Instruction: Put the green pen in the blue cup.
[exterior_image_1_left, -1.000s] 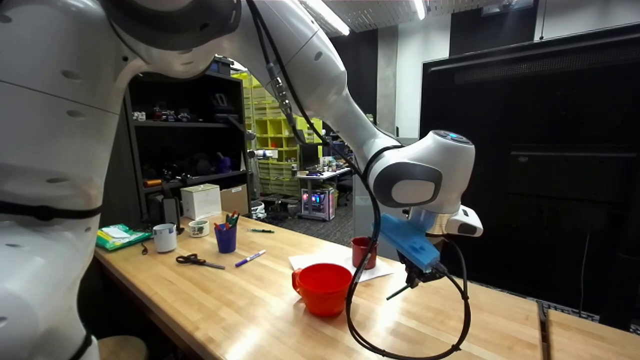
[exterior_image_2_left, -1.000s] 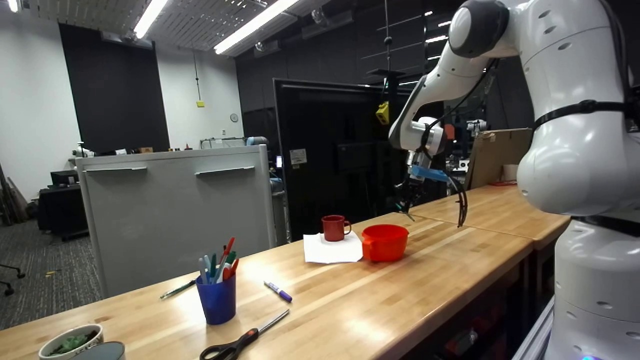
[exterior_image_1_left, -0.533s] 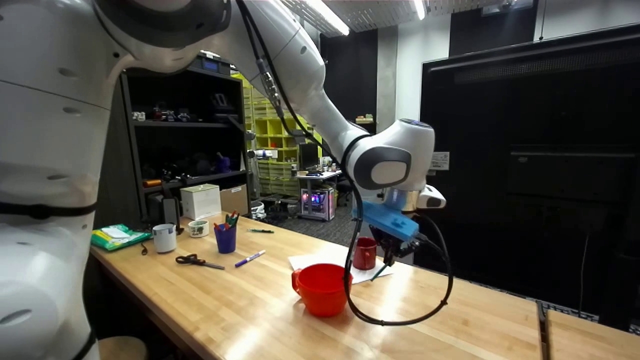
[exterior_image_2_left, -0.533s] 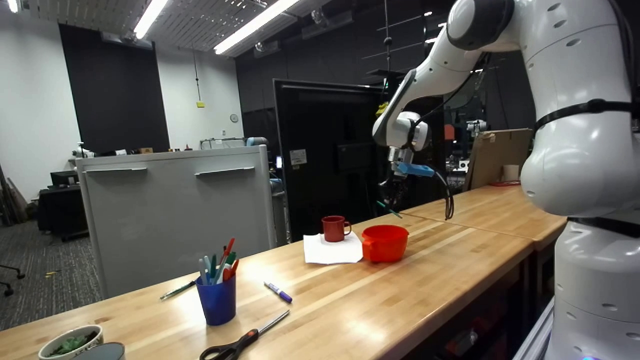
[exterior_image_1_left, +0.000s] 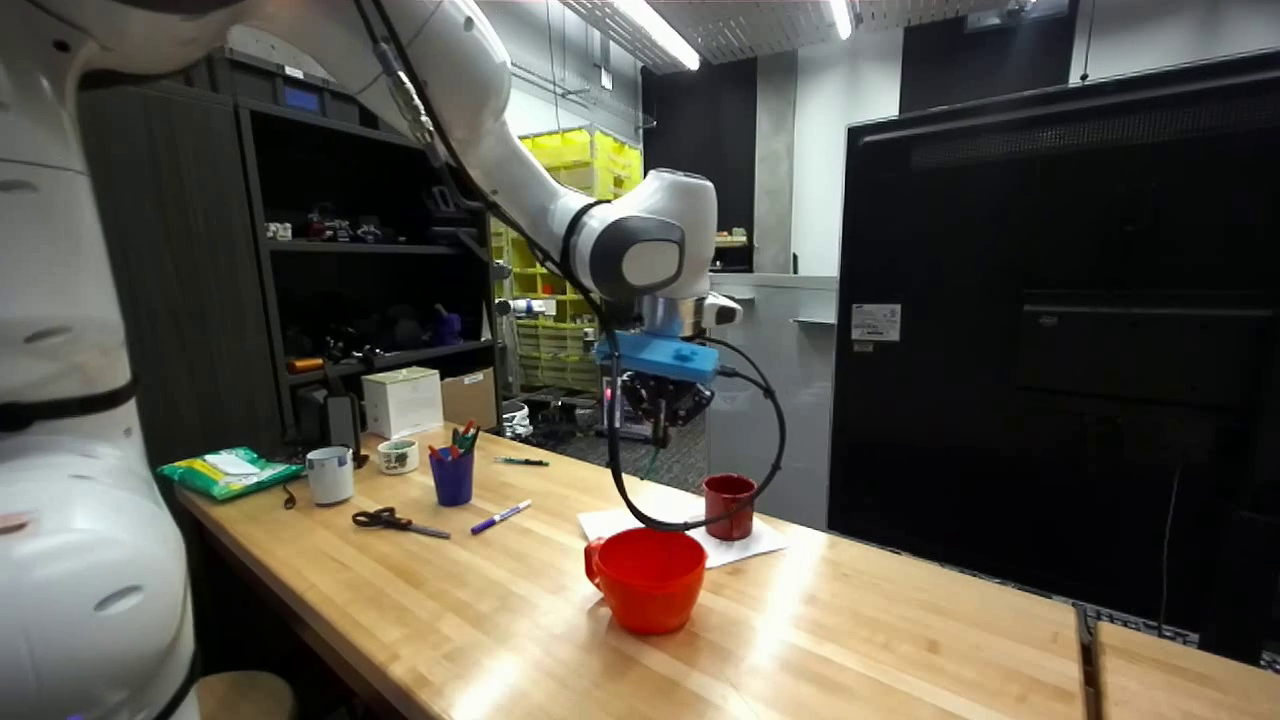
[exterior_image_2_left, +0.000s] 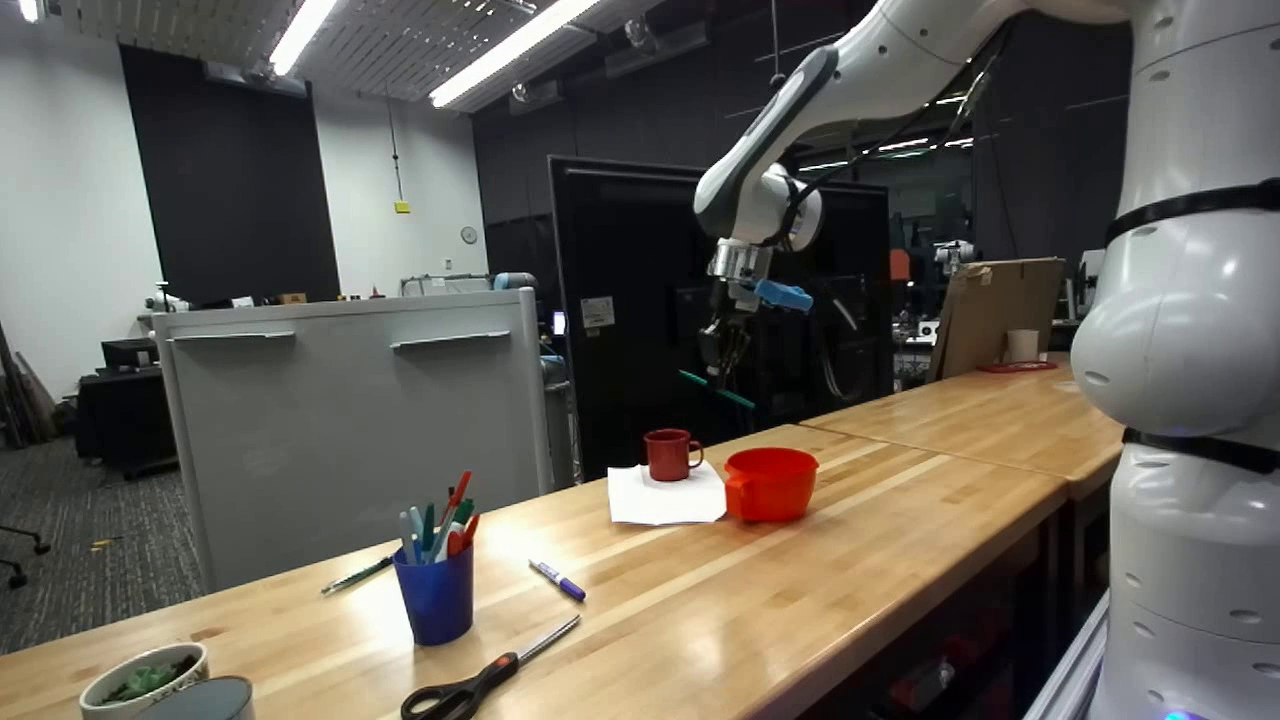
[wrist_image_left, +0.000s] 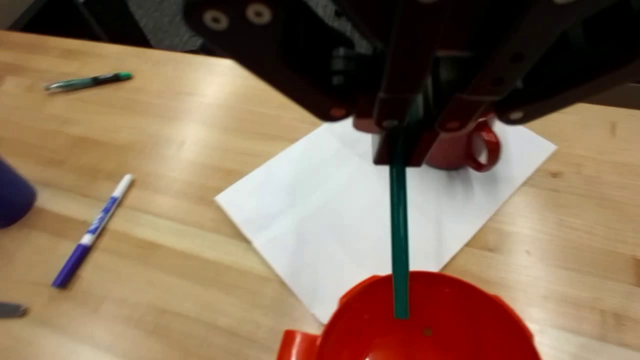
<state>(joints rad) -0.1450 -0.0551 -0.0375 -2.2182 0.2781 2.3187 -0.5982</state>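
Observation:
My gripper (wrist_image_left: 400, 150) is shut on the green pen (wrist_image_left: 399, 230) in the wrist view. The pen sticks out from between the fingers. In an exterior view the gripper (exterior_image_2_left: 716, 380) holds the green pen (exterior_image_2_left: 692, 377) tilted, in the air above the far side of the table, behind the red mug and red bowl. The blue cup (exterior_image_2_left: 436, 600) stands upright on the table, well apart from the gripper. Several pens and markers are in it. It also shows in an exterior view (exterior_image_1_left: 452, 480) and partly at the wrist view's left edge (wrist_image_left: 14, 195).
A red bowl (exterior_image_2_left: 770, 487) and a dark red mug (exterior_image_2_left: 668, 456) on white paper (exterior_image_2_left: 650, 507) are below the gripper. A purple marker (exterior_image_2_left: 557, 581), scissors (exterior_image_2_left: 490, 680) and a green-and-black pen (exterior_image_2_left: 357, 576) lie near the blue cup. A plant pot (exterior_image_2_left: 145, 680) stands beyond.
My gripper has moved up and across toward the blue cup's side of the table, carrying the green pen. The cup, bowl and mug have not moved.

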